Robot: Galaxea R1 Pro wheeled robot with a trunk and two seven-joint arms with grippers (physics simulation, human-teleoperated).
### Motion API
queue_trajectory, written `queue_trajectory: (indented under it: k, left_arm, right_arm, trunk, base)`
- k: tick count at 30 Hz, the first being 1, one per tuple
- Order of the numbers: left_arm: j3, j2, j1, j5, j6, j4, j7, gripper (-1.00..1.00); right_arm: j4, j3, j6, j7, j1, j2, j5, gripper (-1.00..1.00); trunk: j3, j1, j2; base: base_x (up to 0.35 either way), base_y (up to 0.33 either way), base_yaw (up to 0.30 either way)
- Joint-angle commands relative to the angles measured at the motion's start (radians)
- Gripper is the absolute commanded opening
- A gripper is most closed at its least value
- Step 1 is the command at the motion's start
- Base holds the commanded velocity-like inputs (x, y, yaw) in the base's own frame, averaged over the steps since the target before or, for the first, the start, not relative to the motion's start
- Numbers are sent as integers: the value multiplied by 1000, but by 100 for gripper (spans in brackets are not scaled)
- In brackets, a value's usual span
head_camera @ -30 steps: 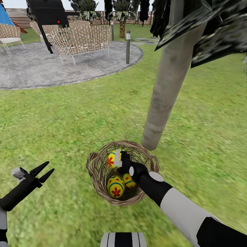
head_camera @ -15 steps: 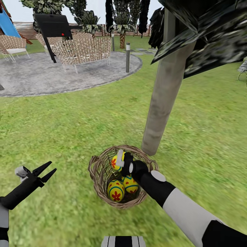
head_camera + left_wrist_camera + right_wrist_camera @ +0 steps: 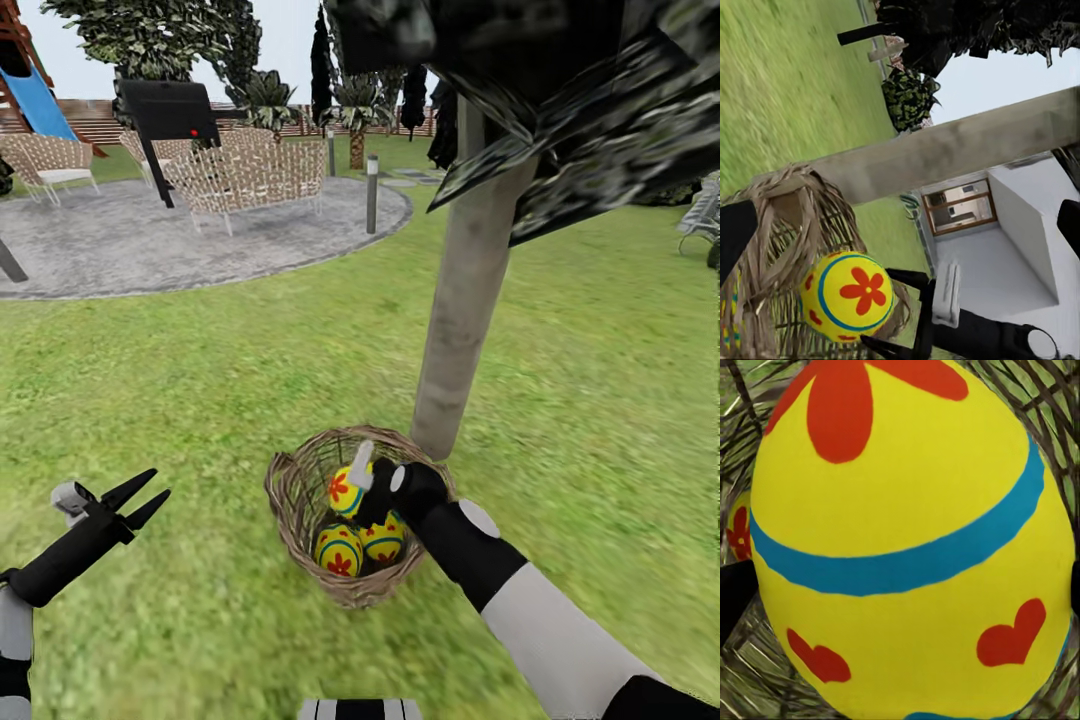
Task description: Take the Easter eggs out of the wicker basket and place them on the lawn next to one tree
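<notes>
The wicker basket (image 3: 292, 487) sits on the lawn (image 3: 200, 400) at the foot of the tree (image 3: 462, 310). My right gripper (image 3: 362, 484) reaches into the basket's top and is shut on one Easter egg (image 3: 345, 492), yellow with a blue band and a red flower. In the right wrist view this egg (image 3: 907, 540) sits close between the dark fingertips (image 3: 730, 589). In the left wrist view the held egg (image 3: 847, 296) is at the height of the basket (image 3: 784, 225) rim. Two more eggs (image 3: 338, 551) (image 3: 384, 541) lie inside. My left gripper (image 3: 138, 502) hovers open over the grass to the left.
A grey round patio (image 3: 150, 240) with wicker chairs (image 3: 250, 175) and a black grill (image 3: 165, 115) lies far left. A short lamp post (image 3: 371, 195) stands at its edge. The tree's dark crown (image 3: 580, 90) hangs overhead. Open grass surrounds the basket.
The head view has tilted up slightly. My right gripper holds the same egg and has lifted it a little toward the basket rim. The left arm has hardly moved.
</notes>
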Motion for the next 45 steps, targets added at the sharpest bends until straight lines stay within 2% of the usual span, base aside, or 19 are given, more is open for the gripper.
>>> queue_trajectory:
  k: [1,3,6,10,12,14,16,17,19,22,24,26,28,32,37,39,40,43,45]
  left_arm:
    - [0,0,0,0,0,0,1,100]
    - [-1,-1,0,0,0,-1,1,100]
    - [-1,-2,0,0,0,0,1,100]
    - [-1,-4,0,0,0,2,1,100]
    - [-1,-3,0,-1,-1,2,2,100]
    - [-1,-2,0,-1,-2,2,2,100]
    - [-1,-2,-1,-1,-1,2,2,100]
    - [-1,-3,-1,-2,-1,2,2,100]
    - [-2,-4,-1,-2,-2,2,2,100]
    - [-2,-5,-3,-2,-2,3,5,100]
    - [-2,-5,-3,-2,-2,3,5,100]
    - [-2,-6,-3,-2,-2,4,6,100]
    - [-2,-7,-3,-2,-3,3,6,100]
    - [-2,-8,-3,-2,-3,3,6,100]
    - [-2,-9,-3,-2,-4,3,6,100]
    - [8,-19,0,5,-10,1,-2,100]
    - [10,-20,1,5,-14,1,-2,100]
    - [9,-27,1,6,-18,1,-2,100]
    - [7,-33,1,5,-19,1,-2,100]
  right_arm:
    - [-3,-37,0,1,0,2,-1,-100]
    - [-25,-68,0,9,2,3,-1,-100]
    - [-102,-78,0,41,13,1,-5,-100]
    - [-190,-81,0,47,42,-7,-137,-100]
    - [-202,-81,0,48,44,-8,-162,-100]
    - [-224,-85,0,47,45,-11,-224,-100]
    - [-232,-143,0,47,45,-21,-283,-100]
    - [-237,-206,0,48,45,-24,-308,-100]
    - [-256,-289,0,48,47,-25,-351,-100]
    - [-290,-331,-1,49,69,-27,-446,-100]
    - [-296,-411,-1,55,72,-26,-466,-100]
    - [-296,-441,-1,104,73,-27,-509,-100]
    - [-295,-452,-1,187,73,-51,-570,-100]
    - [-295,-477,-1,212,88,-82,-692,-100]
    - [-295,-492,-1,214,95,-88,-713,-100]
    - [-295,-584,0,274,97,-87,-714,-100]
    - [-295,-606,0,296,98,-87,-714,-100]
    - [-295,-657,0,320,100,-87,-714,-100]
    - [-295,-667,0,322,100,-87,-714,-100]
  trunk:
    - [4,0,0]
    - [12,-1,1]
    - [23,-3,1]
    - [39,-4,2]
    - [47,-5,3]
    - [54,-6,3]
    - [62,-7,4]
    - [66,-8,4]
    - [74,-8,5]
    - [85,-10,5]
    - [93,-11,6]
    - [101,-12,6]
    - [108,-13,7]
    - [124,-14,8]
    - [140,-34,43]
    - [140,-34,43]
    - [141,-34,43]
    - [144,-34,43]
    - [147,-34,43]
  base:
    - [-322,0,0]
    - [-135,0,0]
    - [-23,0,0]
    - [-1,0,0]
    - [0,0,0]
    - [-196,0,0]
    - [-308,0,0]
    - [-332,0,0]
    - [-337,0,0]
    - [-195,0,0]
    - [-21,0,0]
    - [-5,0,0]
    - [-133,0,0]
    - [-311,0,0]
    - [-250,0,0]
    - [-17,0,-64]
    - [-4,0,-170]
    - [-1,0,-201]
    - [0,0,-212]
